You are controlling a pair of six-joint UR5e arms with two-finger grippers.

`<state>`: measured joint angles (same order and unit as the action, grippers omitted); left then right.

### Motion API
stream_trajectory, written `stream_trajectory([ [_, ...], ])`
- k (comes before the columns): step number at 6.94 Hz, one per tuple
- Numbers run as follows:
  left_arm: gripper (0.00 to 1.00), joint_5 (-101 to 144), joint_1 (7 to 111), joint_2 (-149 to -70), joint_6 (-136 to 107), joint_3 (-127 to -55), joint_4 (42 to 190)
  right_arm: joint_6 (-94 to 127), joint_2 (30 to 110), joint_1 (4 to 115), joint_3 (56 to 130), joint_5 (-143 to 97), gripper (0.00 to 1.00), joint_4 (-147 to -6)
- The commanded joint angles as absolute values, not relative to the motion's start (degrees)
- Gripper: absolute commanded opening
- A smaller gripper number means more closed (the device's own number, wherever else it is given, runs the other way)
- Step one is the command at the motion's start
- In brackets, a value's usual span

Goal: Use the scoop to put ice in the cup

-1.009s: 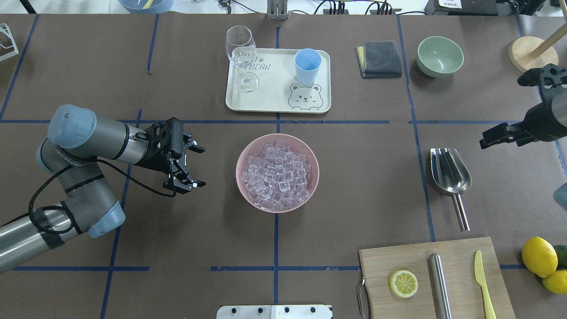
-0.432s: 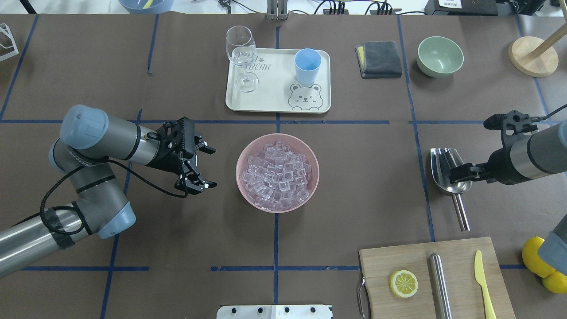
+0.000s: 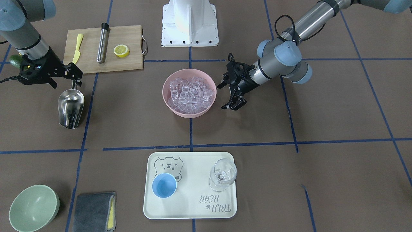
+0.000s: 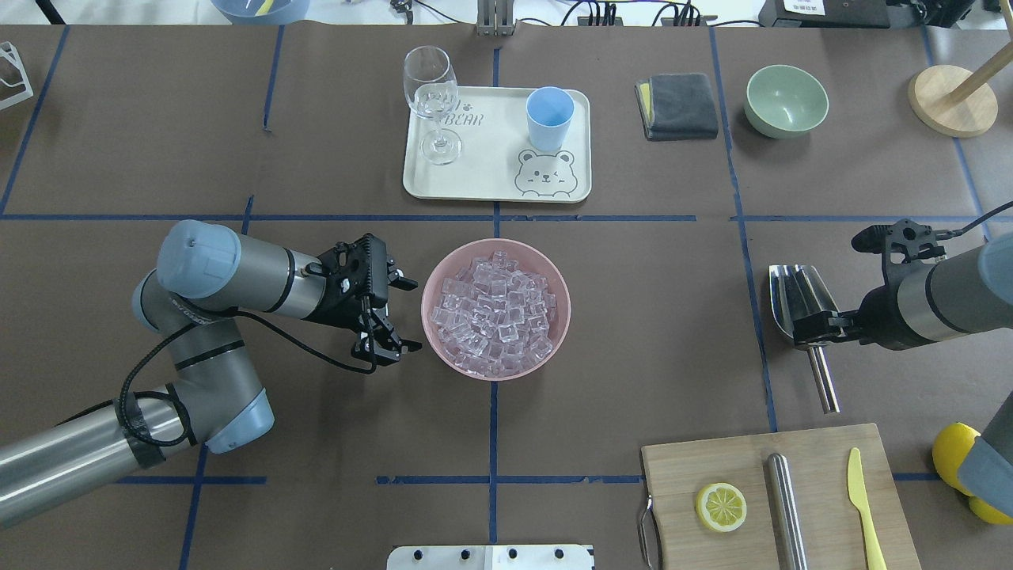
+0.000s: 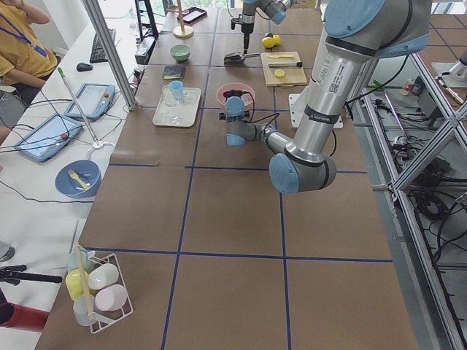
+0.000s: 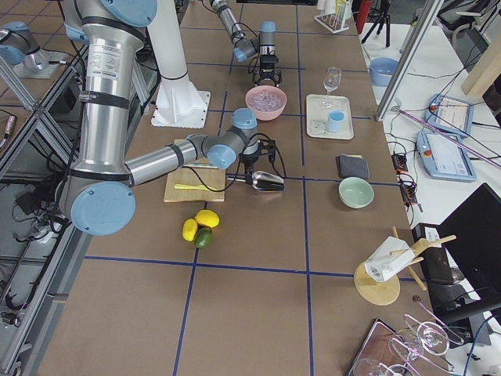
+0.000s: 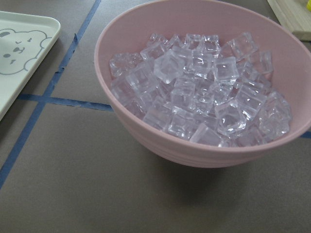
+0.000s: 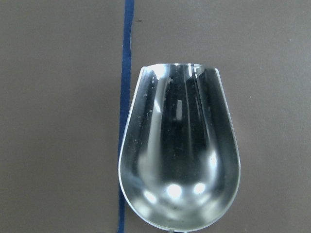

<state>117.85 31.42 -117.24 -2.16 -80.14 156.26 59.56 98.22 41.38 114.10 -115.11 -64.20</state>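
Note:
The ice (image 4: pixel 497 313) fills a pink bowl (image 4: pixel 425 305) at the table's middle. My left gripper (image 4: pixel 405 314) is open and empty just beside the bowl's left rim; its wrist view shows the ice (image 7: pixel 204 92) close up. The steel scoop (image 4: pixel 795 289) lies flat on the table at the right, with its handle toward the cutting board. My right gripper (image 4: pixel 811 332) is open over the point where the trough meets the handle, and its wrist view looks down into the trough (image 8: pixel 180 155). The light-blue cup (image 4: pixel 549 117) stands upright on the cream tray (image 4: pixel 491 170).
A stemmed glass (image 4: pixel 431 87) shares the tray. A cutting board (image 4: pixel 681 467) at the front right carries a lemon slice (image 4: pixel 721 507), a steel cylinder (image 4: pixel 786 507) and a yellow knife (image 4: pixel 863 507). A green bowl (image 4: pixel 786 100) and a grey cloth (image 4: pixel 678 104) sit at the back right.
My left gripper has moved right, up to the pink bowl. My right arm has swung in from the right edge and come down over the scoop.

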Motion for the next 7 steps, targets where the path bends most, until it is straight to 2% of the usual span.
stream_trajectory([
  [1,1.00,115.07,29.01,-118.30,-2.20,-77.97,159.23,59.68,98.17,41.22,114.17,-115.05,1.00,-64.16],
  [5,1.00,115.05,29.09,-118.04,-2.20,-77.61,160.93,60.73,98.17,40.52,114.17,-114.09,0.99,-64.25],
  [7,1.00,115.05,29.18,-117.95,-2.20,-77.61,161.02,64.75,98.87,36.50,114.17,-111.64,0.96,-64.34],
])
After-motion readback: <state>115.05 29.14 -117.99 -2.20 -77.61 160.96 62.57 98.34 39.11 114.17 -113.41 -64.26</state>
